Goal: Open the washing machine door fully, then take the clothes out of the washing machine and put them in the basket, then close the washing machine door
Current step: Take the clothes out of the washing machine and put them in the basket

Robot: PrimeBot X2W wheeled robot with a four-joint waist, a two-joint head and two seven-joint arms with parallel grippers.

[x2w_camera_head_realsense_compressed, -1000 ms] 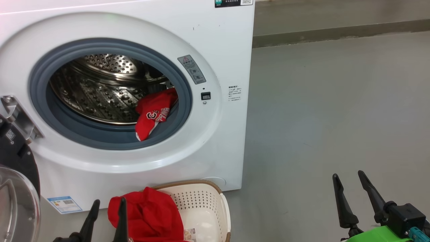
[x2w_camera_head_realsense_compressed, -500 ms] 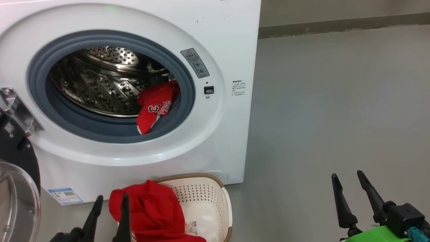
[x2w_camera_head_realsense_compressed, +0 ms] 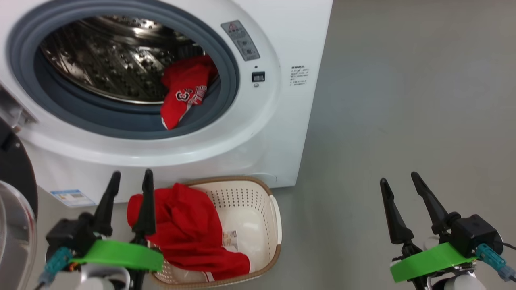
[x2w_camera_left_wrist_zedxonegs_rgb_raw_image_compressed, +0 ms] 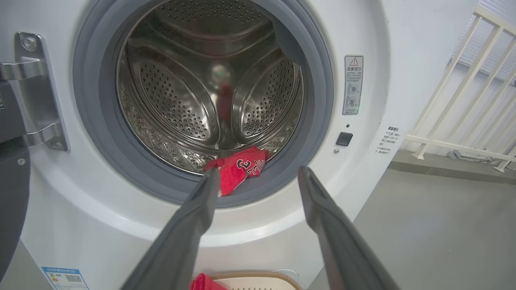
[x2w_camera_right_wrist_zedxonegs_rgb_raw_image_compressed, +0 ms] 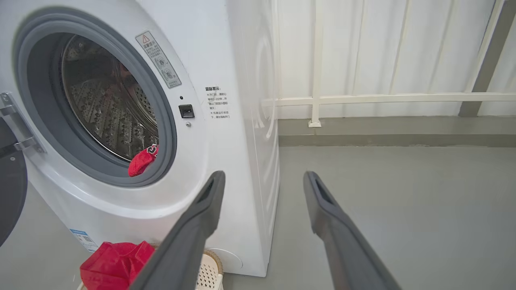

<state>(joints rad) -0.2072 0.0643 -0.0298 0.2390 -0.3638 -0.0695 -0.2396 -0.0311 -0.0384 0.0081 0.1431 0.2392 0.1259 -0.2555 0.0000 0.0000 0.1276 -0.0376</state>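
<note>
The white washing machine (x2w_camera_head_realsense_compressed: 290, 36) stands with its door (x2w_camera_head_realsense_compressed: 14, 209) swung open at the far left. One red garment (x2w_camera_head_realsense_compressed: 183, 90) with white lettering lies at the drum's right front edge, over the grey ring; it shows too as the red garment (x2w_camera_left_wrist_zedxonegs_rgb_raw_image_compressed: 238, 167) and the red garment (x2w_camera_right_wrist_zedxonegs_rgb_raw_image_compressed: 141, 161). Another red piece (x2w_camera_head_realsense_compressed: 189, 231) fills the left half of the cream basket (x2w_camera_head_realsense_compressed: 258, 201) on the floor before the machine. My left gripper (x2w_camera_head_realsense_compressed: 130, 177) hangs open and empty just left of the basket. Over bare floor at the right, my right gripper (x2w_camera_head_realsense_compressed: 399, 179) is open and empty.
Grey floor (x2w_camera_head_realsense_compressed: 403, 100) stretches to the right of the machine. A white railing (x2w_camera_right_wrist_zedxonegs_rgb_raw_image_compressed: 383, 98) and wall run behind it. The open door's hinge (x2w_camera_left_wrist_zedxonegs_rgb_raw_image_compressed: 34, 84) stands at the left of the drum opening.
The head camera has tilted down and moved closer, so the machine sits higher in the picture. Both grippers show further up in the view. The clothes lie as before.
</note>
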